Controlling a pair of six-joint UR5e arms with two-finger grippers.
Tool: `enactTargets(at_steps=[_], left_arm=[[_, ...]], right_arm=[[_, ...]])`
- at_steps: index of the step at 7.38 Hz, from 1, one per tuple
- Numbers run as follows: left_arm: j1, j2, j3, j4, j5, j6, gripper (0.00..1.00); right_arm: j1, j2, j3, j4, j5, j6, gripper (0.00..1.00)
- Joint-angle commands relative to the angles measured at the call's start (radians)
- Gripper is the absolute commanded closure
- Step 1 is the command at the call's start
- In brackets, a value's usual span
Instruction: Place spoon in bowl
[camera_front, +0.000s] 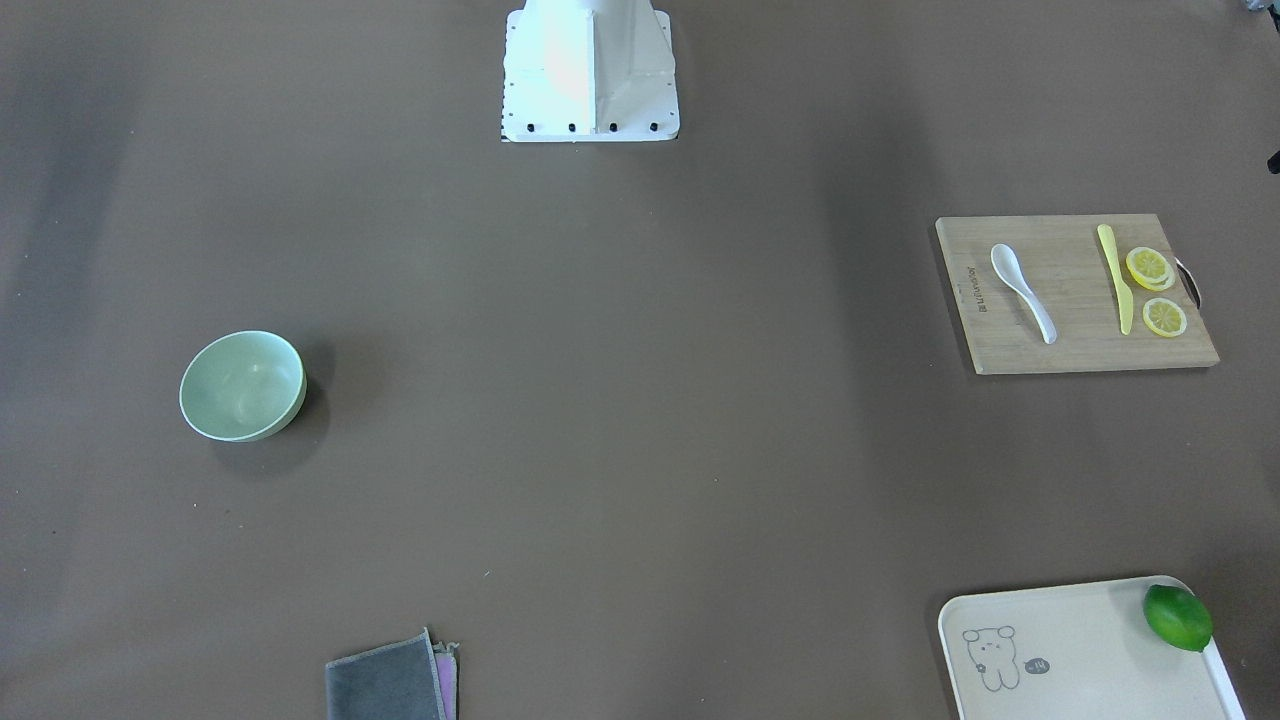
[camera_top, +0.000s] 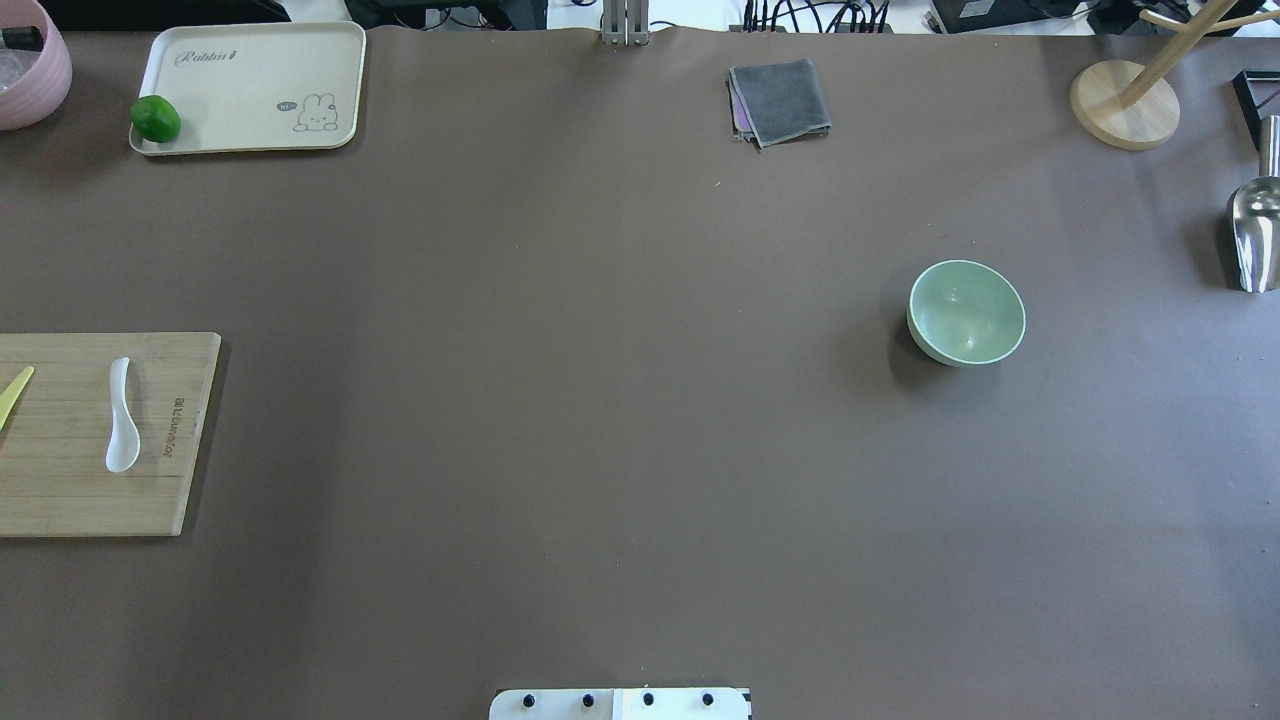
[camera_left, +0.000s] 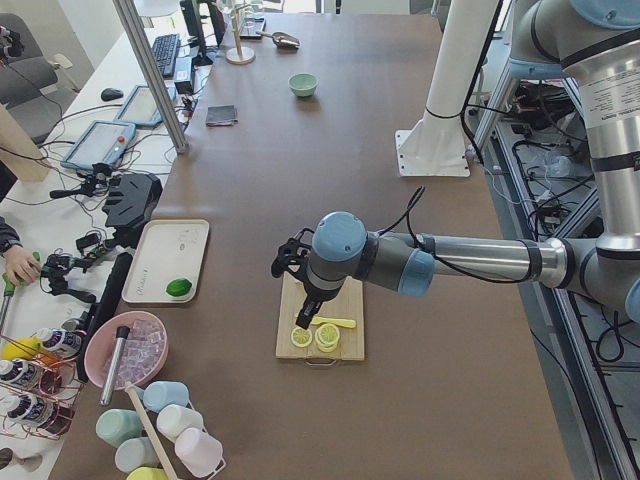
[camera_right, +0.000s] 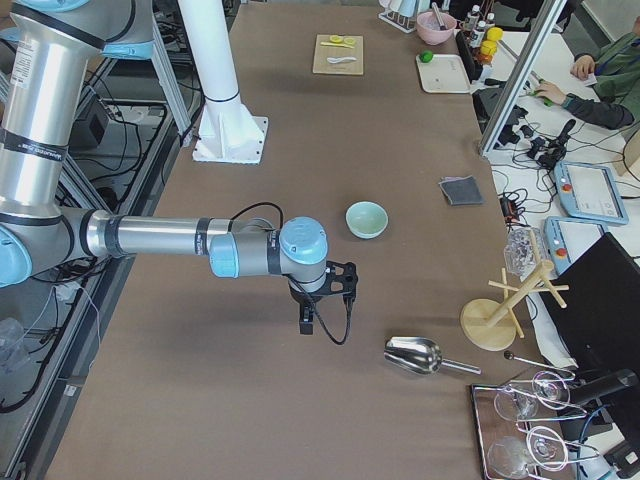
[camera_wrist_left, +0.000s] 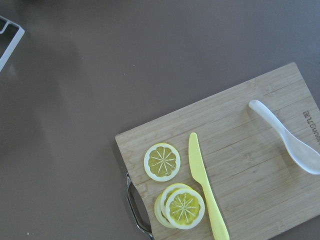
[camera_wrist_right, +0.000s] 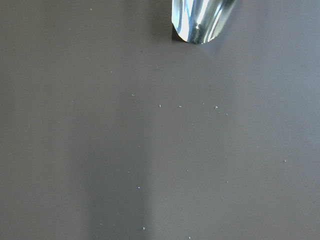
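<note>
White spoon (camera_top: 122, 420) lies by the table's (camera_top: 600, 400) left edge, handle toward the far edge, near the left gripper (camera_left: 303, 318), whose finger spread cannot be told.

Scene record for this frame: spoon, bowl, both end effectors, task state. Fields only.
spoon: lying on board, scoop toward robot base, ungrasped
board extras: knife, lemon slices
bowl: upright on table, empty, robot's right side
left end effector: above board; open or shut, cannot tell
right end effector: over bare table near metal scoop; cannot tell
task state: spoon not in bowl
</note>
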Motion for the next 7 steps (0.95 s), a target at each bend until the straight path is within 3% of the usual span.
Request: enactTargets(at_steps=[1, 2, 4, 5, 6, 7], left_arm=[[0.001, -0.156, 0.113, -0.155, -0.005, -0.008, 0.01], [0.002, -0.175, 0.137, -0.165, -0.036, -0.020, 0.01], [0.005, -0.208, 0.135, -0.218, -0.060, -0.254, 0.01], [0.031, -0.202, 0.157, -0.309, -0.061, -0.275, 0.01], [0.062, -0.196, 0.173, -0.343, -0.062, -0.281, 0.01], [0.071, -0.196, 0.174, -0.345, -0.065, -0.281, 0.01]], right_arm=[[0.000, 0.012, -0.024, 0.210, -0.001, 0.011, 0.00], [-0.003, 0.058, -0.024, 0.228, 0.000, 0.032, 0.00], [-0.130, 0.177, -0.024, 0.233, -0.021, 0.342, 0.00], [-0.249, 0.246, -0.024, 0.252, -0.108, 0.558, 0.00], [-0.406, 0.276, -0.026, 0.316, -0.277, 0.732, 0.00], [-0.516, 0.310, -0.036, 0.332, -0.384, 0.866, 0.01]])
